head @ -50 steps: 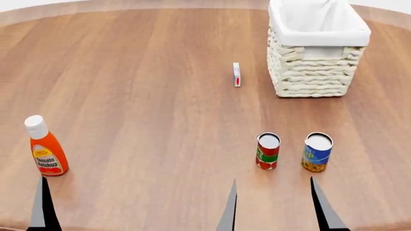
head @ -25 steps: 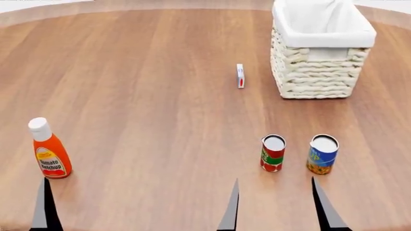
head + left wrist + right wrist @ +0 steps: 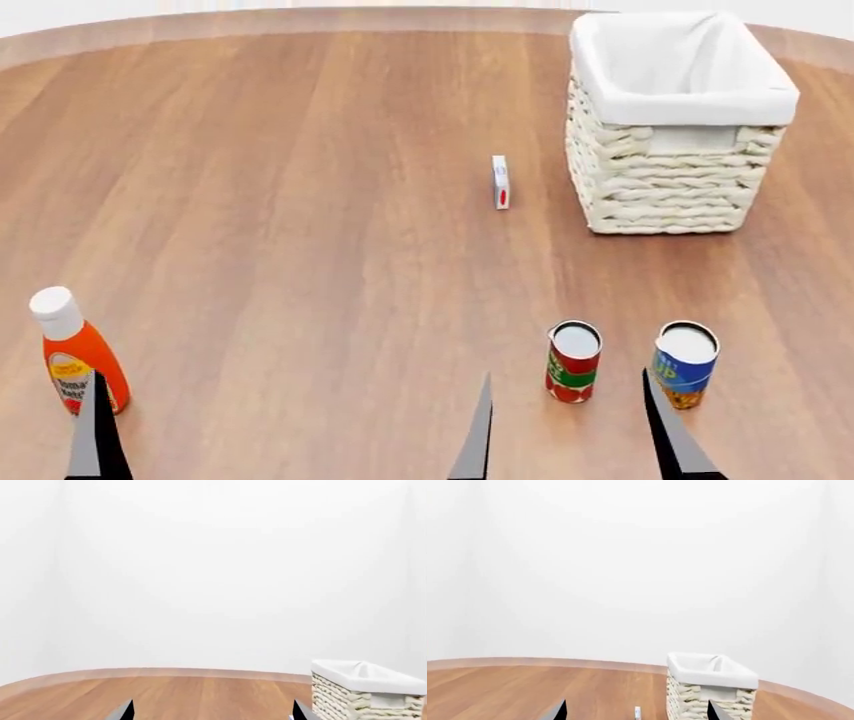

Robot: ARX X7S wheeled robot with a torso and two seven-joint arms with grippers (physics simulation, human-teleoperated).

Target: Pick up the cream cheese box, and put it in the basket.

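The round table was smooth wood with long reddish-brown grain. On it the basket stood far right — a rectangular weave of thick cream wicker, its white cloth liner folded over the rim. The cream cheese box, a thin flat white slab with a red mark, stood on edge just left of the basket, apart from it. Nearer the robot stood two cylinders, the red-green can and the blue can, side by side, not touching. A tapered orange ketchup bottle with a white cap stood near left.

The left gripper and right gripper showed only dark pointed fingertips, spread wide, holding nothing.

Against the frame half a second before, the bottle and cans sat lower in the head view, the bottle further left; the basket and box shifted slightly downward too.
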